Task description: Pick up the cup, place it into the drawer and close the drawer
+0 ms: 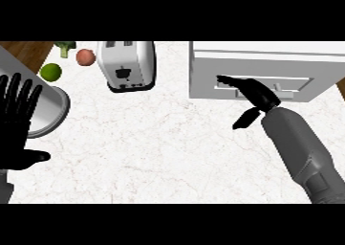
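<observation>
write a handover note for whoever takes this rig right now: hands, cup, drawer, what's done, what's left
Left hand: open, fingers up, resting at the view's left edge.
Right hand: open, straight fingers against the front of the drawer.
Cup: not in view, so probably already inside the drawer, but this cannot be confirmed.
Done: the drawer looks shut or nearly shut.
Left: check that it is fully closed, then draw the right hand back.

My left hand (13, 129) and right hand (256, 93) are black, my right forearm (302, 153) grey. The counter (154, 143) is white, faintly veined; the drawer (266, 62) white, the round fruit (50, 72) green.
</observation>
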You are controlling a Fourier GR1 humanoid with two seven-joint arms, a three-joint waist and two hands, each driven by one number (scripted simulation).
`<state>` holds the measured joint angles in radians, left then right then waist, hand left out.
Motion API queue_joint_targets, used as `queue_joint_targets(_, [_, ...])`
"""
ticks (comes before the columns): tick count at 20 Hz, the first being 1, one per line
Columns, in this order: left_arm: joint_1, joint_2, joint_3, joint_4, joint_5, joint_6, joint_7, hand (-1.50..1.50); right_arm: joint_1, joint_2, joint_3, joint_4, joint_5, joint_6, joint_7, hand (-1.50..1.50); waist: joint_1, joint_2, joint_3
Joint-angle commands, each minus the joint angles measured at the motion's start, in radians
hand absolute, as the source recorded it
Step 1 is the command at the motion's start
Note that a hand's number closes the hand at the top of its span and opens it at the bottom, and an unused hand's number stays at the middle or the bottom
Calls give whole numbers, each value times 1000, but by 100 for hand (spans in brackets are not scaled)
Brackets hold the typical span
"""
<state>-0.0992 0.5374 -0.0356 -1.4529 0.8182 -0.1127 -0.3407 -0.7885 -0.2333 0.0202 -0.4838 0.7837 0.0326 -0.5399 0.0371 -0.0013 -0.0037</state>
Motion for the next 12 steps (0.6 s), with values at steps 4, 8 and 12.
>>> queue_joint_targets(4, [-2,-8,8,14,-26,-23,-11,-150,-139,-87,-61,222,5,13,-33,-150,26,27,6])
queue_joint_targets(8, [-11,-37,-17,33,-54,-32,-34,-150,-190,-91,-81,263,-4,10,-18,-150,43,36,7])
queue_joint_targets(12, [-48,-31,-14,26,-59,-22,-17,-150,-216,-120,-89,285,-7,25,-33,-150,55,41,8])
